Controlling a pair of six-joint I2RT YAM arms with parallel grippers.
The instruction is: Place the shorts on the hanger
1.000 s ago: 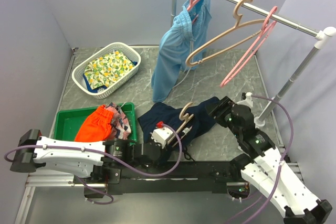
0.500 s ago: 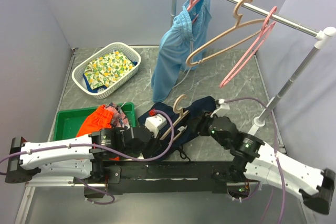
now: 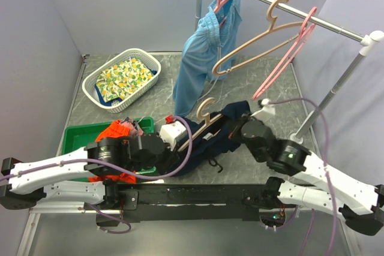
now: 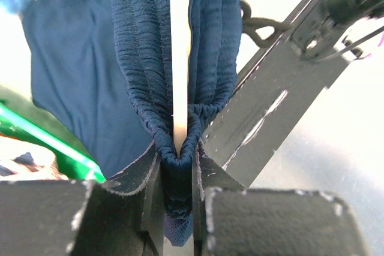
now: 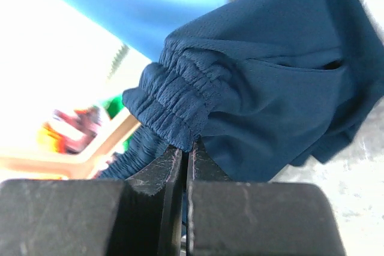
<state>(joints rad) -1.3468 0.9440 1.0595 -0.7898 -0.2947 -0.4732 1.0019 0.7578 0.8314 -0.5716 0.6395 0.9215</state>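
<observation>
The tan hanger (image 3: 204, 115) is held off the table at mid-front, hook pointing away. The navy shorts (image 3: 225, 130) hang bunched along it. My left gripper (image 3: 179, 134) is shut on the hanger's near end, with the shorts' waistband wrapped over that end. In the left wrist view the hanger bar (image 4: 180, 58) runs up between folds of the shorts (image 4: 135, 64) from my left gripper (image 4: 177, 172). My right gripper (image 3: 241, 129) is shut on the waistband from the right. In the right wrist view the shorts (image 5: 270, 82) are pinched in my right gripper (image 5: 187, 151), with the hanger (image 5: 90, 148) behind.
A clothes rail (image 3: 336, 25) at the back right carries light blue shorts (image 3: 204, 58), a second tan hanger (image 3: 258, 43) and pink hangers (image 3: 282, 58). A white basket (image 3: 150, 61) stands back left. A green tray (image 3: 75, 136) holds an orange garment (image 3: 111, 133).
My right gripper moved in from the right and shut on the shorts' waistband. My left arm carried the hanger farther from the table's near edge, and the shorts rose with it.
</observation>
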